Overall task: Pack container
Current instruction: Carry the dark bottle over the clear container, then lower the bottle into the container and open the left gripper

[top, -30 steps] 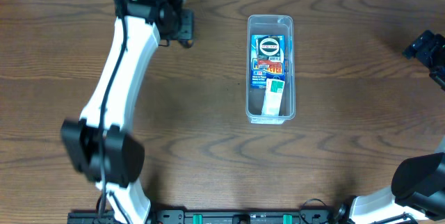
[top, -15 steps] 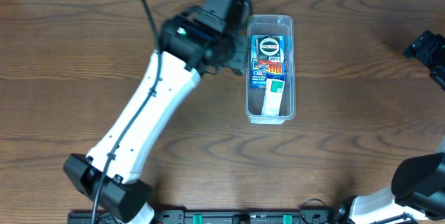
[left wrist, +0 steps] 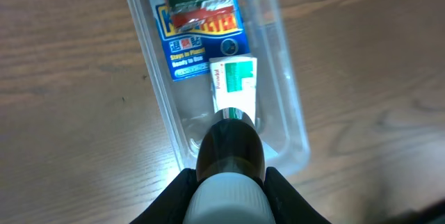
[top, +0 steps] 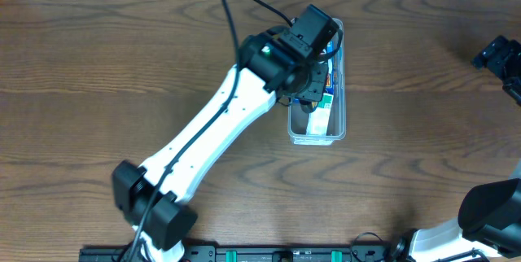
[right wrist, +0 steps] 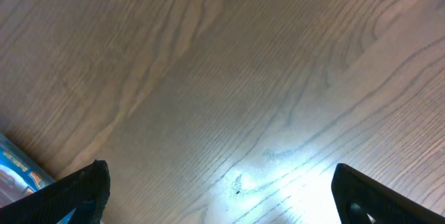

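Note:
The container (top: 338, 128) is a clear, long plastic bin on the wooden table, right of centre. It also shows in the left wrist view (left wrist: 288, 113). In it lie a blue printed packet (left wrist: 201, 33) and a small white and green box (left wrist: 235, 83). My left gripper (left wrist: 229, 182) is shut on a dark bottle with a white ribbed cap (left wrist: 229, 151) and holds it over the container's near end. In the overhead view the left gripper (top: 308, 83) hangs over the container and hides most of the packet. My right gripper (right wrist: 219, 189) is open and empty over bare table at the far right.
The right arm (top: 501, 58) sits at the table's right edge. The base of the right arm (top: 488, 213) stands at the lower right. A corner of a blue packet (right wrist: 17, 165) shows at the left edge of the right wrist view.
My left arm has swung right from the table's back left to over the container, carrying the bottle. The right arm has not moved.

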`<state>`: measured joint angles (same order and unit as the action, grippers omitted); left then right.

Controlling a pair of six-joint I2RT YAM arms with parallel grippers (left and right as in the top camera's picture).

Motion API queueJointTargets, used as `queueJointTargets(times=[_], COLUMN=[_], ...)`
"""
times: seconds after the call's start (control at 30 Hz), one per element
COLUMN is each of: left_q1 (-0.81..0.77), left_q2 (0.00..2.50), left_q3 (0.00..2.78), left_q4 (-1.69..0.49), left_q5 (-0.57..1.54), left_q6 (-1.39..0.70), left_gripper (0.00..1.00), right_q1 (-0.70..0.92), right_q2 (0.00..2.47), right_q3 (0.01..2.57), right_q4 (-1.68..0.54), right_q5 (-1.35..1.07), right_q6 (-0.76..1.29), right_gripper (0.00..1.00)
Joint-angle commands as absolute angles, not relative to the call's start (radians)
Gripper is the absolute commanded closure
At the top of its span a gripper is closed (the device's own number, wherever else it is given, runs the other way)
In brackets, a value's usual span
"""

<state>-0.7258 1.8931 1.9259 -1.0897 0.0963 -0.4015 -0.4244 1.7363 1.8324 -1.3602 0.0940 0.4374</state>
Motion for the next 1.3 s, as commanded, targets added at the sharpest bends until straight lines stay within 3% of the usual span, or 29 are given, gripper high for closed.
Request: queueJointTargets(times=[0.0,0.5,1.27], left_q1=[-0.725,-0.725,-0.748], left_q2=[1.946,2.046,2.116], left_q3=[1.919,1.919,1.919], left_q4=[-1.079,-1.016,-1.039], left_q5=[0.063,-0.046,-0.043], left_q6=[-0.459,-0.503,-0.548], left_gripper=[0.69,0.69,0.68], right_q1=[-0.429,-0.429,-0.429], right_q2=[1.741,1.741,1.741], right_q3=[1.831,1.831,1.831], right_q4=[-1.358,-1.358,-1.358], right_q5=[0.098,0.097,0.097], right_q6=[0.448,0.448,0.448], right_gripper=[0.01,0.01,0.01])
